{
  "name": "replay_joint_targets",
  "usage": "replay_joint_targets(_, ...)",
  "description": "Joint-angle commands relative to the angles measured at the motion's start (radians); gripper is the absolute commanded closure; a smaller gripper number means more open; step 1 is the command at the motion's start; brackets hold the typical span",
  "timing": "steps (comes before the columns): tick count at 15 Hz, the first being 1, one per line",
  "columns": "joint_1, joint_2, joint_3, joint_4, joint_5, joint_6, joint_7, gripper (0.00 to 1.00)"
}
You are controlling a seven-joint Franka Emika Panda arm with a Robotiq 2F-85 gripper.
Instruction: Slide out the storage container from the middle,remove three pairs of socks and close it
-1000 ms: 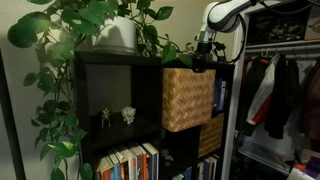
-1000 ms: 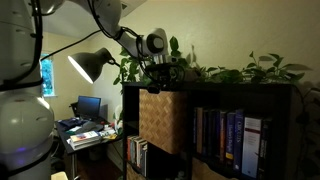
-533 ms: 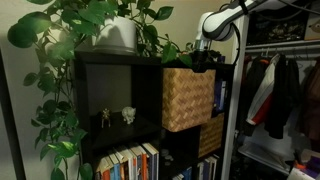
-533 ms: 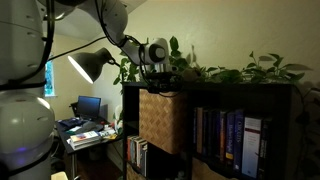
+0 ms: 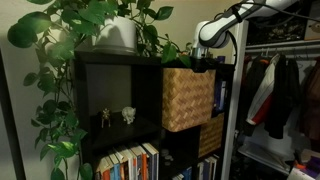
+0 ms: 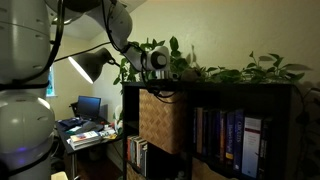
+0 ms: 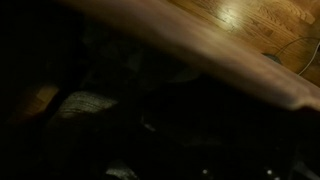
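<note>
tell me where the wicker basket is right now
In both exterior views the basket sits in the top row of the black shelf, sticking out in front, beside the books and below the plants.

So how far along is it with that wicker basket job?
The large light tan woven wicker basket already stands slid forward out of the black shelf, so step one looks done. The gripper hangs over its top rim; the wrist view is too dark to show socks or a grip. No socks show outside, so removing them and pushing the basket back seem left.
</note>
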Motion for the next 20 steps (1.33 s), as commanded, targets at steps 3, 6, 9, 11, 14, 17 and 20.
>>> replay_joint_targets(3, -0.005, 0.021, 0.001, -0.012, -0.042, 0.011, 0.005, 0.00)
replay_joint_targets(6, -0.009, 0.025, -0.002, -0.017, -0.058, 0.010, 0.010, 0.00)
replay_joint_targets(9, -0.011, 0.030, -0.005, -0.022, -0.067, 0.010, 0.013, 0.00)
replay_joint_targets(11, -0.013, 0.034, -0.006, -0.026, -0.070, 0.013, 0.014, 0.00)
replay_joint_targets(14, -0.014, 0.038, -0.008, -0.028, -0.073, 0.013, 0.016, 0.26)
replay_joint_targets(17, -0.015, 0.035, -0.008, -0.026, -0.070, 0.000, 0.020, 0.44)
replay_joint_targets(20, -0.013, 0.019, -0.006, -0.026, -0.075, -0.031, 0.021, 0.65)
